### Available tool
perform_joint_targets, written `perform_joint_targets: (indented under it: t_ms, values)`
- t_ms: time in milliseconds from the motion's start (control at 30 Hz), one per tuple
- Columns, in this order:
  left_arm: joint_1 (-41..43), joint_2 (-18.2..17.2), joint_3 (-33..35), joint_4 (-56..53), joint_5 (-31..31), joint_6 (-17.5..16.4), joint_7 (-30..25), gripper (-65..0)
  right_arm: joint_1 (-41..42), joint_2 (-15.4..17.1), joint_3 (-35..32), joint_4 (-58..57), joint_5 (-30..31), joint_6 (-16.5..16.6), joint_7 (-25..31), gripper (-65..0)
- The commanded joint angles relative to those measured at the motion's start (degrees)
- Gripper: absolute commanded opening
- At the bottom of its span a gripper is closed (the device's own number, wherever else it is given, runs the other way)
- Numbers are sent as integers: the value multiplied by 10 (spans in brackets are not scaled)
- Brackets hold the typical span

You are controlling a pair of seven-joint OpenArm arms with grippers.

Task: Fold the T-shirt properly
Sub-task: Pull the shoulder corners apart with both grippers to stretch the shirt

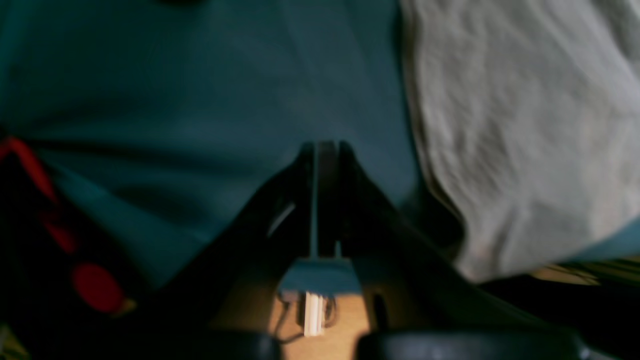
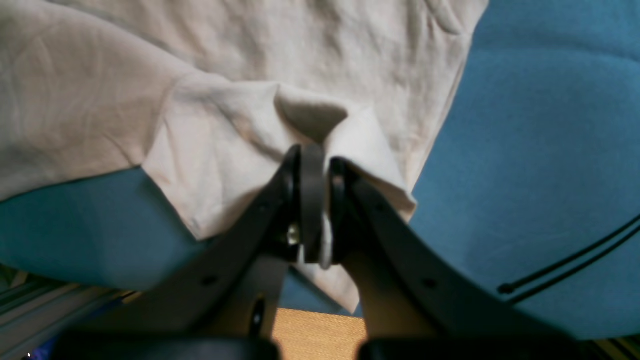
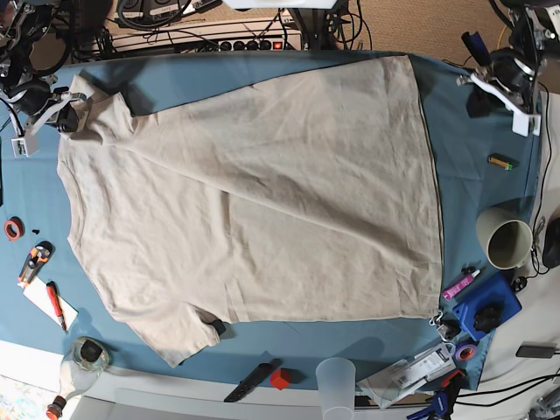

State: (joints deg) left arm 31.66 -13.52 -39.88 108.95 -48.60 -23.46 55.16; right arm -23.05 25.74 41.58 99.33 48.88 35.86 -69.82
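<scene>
Nearest my right wrist camera, the right end effector (image 2: pixel 315 165) is clamped on a bunched fold of the T-shirt (image 3: pixel 254 184), at its sleeve by the tabletop's (image 3: pixel 490 131) far corner. My left end effector (image 1: pixel 325 150) is closed on nothing, over blue cloth beside the shirt's hem. Spread flat otherwise; I can read no writing.
</scene>
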Motion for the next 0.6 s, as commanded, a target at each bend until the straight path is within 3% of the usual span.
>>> perform_joint_targets:
  t_ms: [0, 67, 167, 233, 567]
  values:
    - [8, -1, -4, 13, -17, -12, -2, -650, 2, 14, 5, 7, 6, 0, 10, -650]
    - [19, 12, -4, 19, -31, -37, -2, -650, 2, 14, 5, 7, 6, 0, 10, -650]
    - [32, 36, -4, 23, -64, -60, -2, -486, 2, 14, 5, 7, 12, 0, 10, -650]
    - [36, 49, -4, 23, -68, -64, -2, -418, 2, 14, 5, 7, 12, 0, 9, -650]
    - [47, 78, -4, 23, -102, -66, 35, -411, 2, 15, 5, 7, 12, 0, 0, -650]
